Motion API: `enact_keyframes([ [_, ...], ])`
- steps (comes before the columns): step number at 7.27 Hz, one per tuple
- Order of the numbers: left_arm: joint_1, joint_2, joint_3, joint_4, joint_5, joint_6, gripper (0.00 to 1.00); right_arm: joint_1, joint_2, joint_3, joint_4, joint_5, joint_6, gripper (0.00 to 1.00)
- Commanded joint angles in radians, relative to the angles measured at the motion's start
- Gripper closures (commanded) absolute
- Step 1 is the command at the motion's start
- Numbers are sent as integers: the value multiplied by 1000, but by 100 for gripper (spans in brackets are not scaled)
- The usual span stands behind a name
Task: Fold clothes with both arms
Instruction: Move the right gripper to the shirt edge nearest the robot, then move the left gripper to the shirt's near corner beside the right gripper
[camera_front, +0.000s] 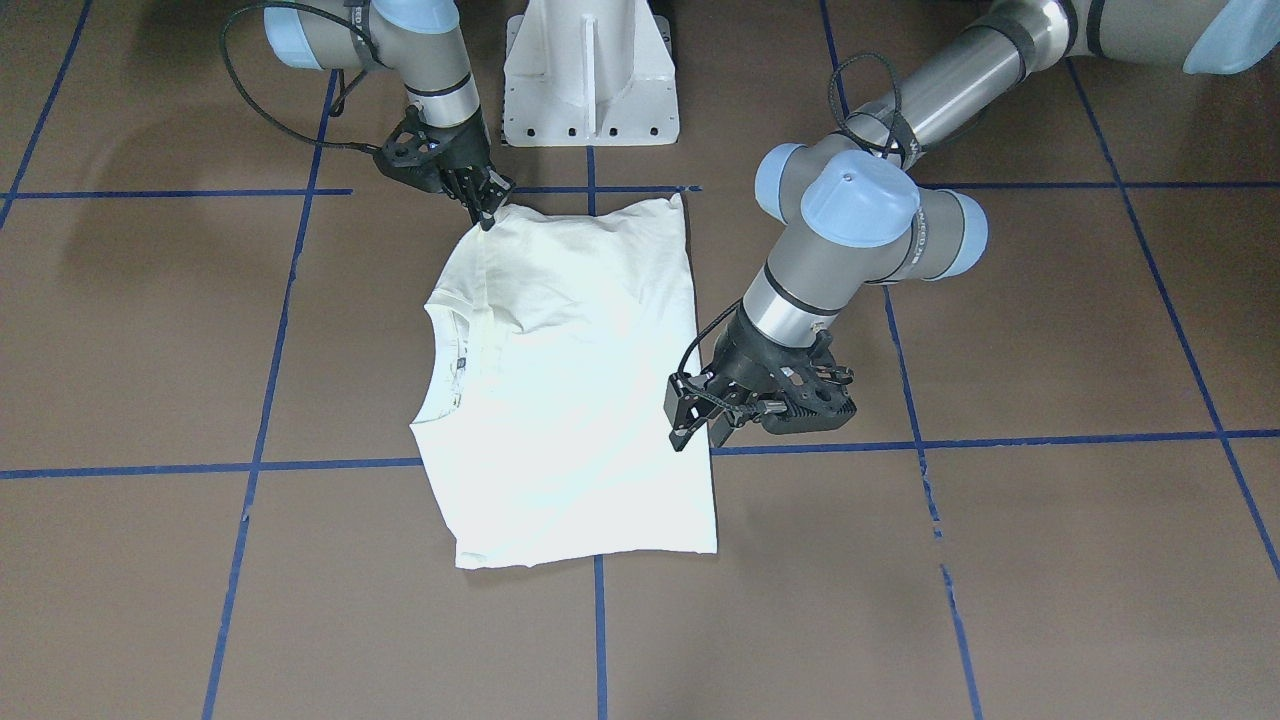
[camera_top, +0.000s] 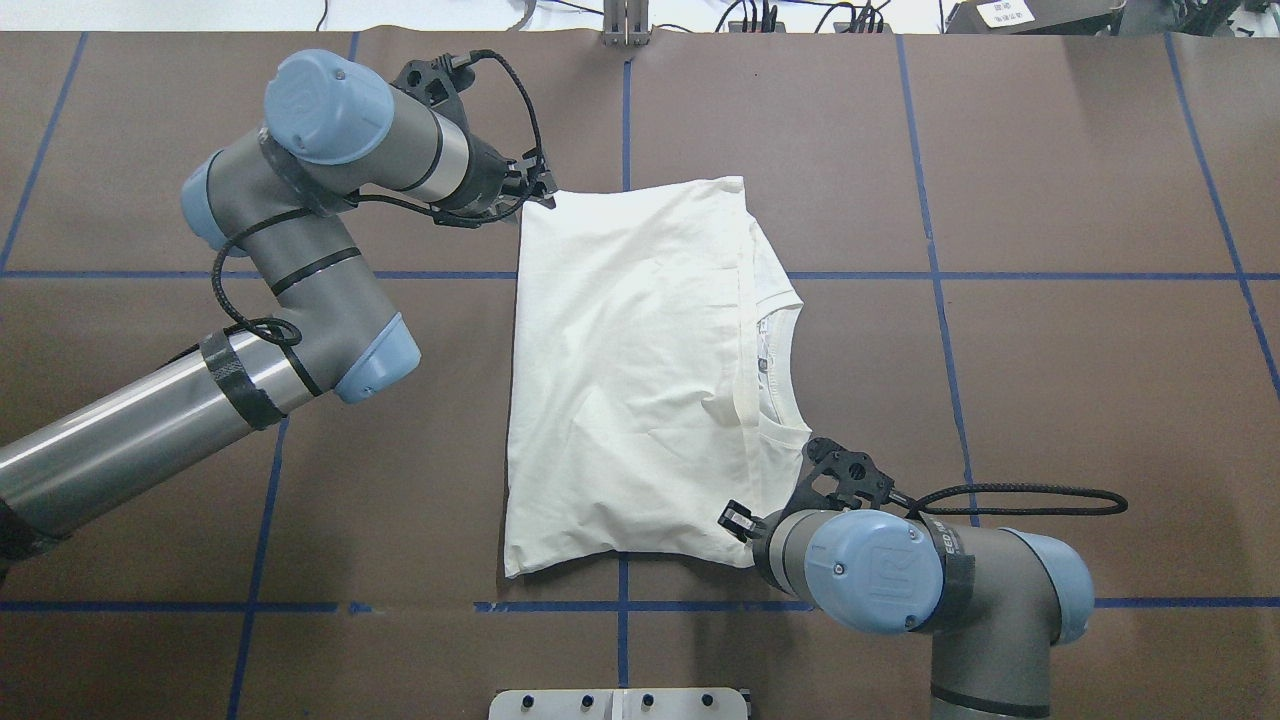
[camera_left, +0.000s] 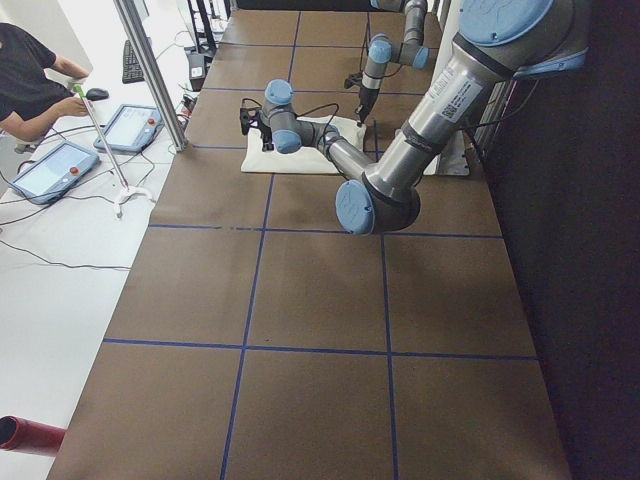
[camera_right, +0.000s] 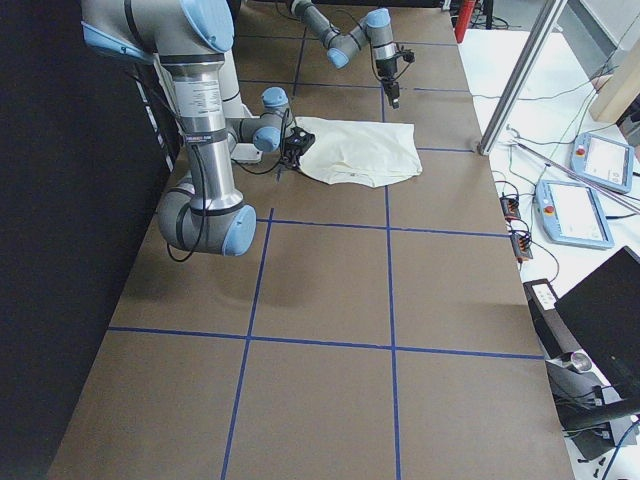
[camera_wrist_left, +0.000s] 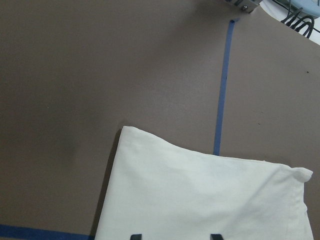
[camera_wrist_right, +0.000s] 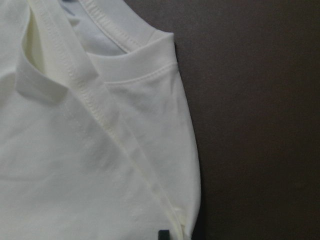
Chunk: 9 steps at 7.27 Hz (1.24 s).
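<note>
The cream T-shirt (camera_front: 570, 400) lies folded on the brown table (camera_front: 1000, 560). Its ribbed collar (camera_top: 775, 340) shows, and the print is hidden. My left gripper (camera_front: 700, 438) is open and hovers at the shirt's far corner (camera_top: 545, 205). In the left wrist view its two fingertips (camera_wrist_left: 135, 235) stand apart over the cloth (camera_wrist_left: 200, 200). My right gripper (camera_front: 488, 218) is at the near shoulder corner by the collar. Its fingers come to a point, shut on the shirt's edge (camera_wrist_right: 182, 220). It also shows in the overhead view (camera_top: 738, 520).
The white pedestal base (camera_front: 590, 70) stands just behind the shirt on the robot's side. Blue tape lines (camera_front: 1000, 440) cross the table. An operator (camera_left: 30, 80) sits by tablets (camera_left: 50, 170) and a metal pole (camera_left: 150, 70) beyond the table's far edge.
</note>
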<state>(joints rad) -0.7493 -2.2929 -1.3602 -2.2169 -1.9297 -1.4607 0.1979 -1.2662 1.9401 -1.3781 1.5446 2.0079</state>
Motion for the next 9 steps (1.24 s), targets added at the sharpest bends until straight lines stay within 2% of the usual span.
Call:
enact_keyframes([
  [1, 17, 44, -51, -1, 2, -27, 43, 3, -1, 20, 8, 0, 0, 100],
  [3, 115, 242, -326, 46, 18, -172, 43, 9, -27, 89, 7, 8, 0, 100],
  [4, 190, 298, -456, 121, 76, -243, 42, 11, -36, 103, 7, 8, 0, 100],
  [5, 290, 364, -538, 170, 130, -310, 40, 12, -38, 103, 7, 9, -1, 100],
  [7, 428, 386, -550, 177, 222, -417, 40, 11, -45, 103, 7, 3, -1, 100],
  [9, 470, 391, -534, 180, 227, -420, 40, 11, -47, 100, 7, 2, -1, 100],
])
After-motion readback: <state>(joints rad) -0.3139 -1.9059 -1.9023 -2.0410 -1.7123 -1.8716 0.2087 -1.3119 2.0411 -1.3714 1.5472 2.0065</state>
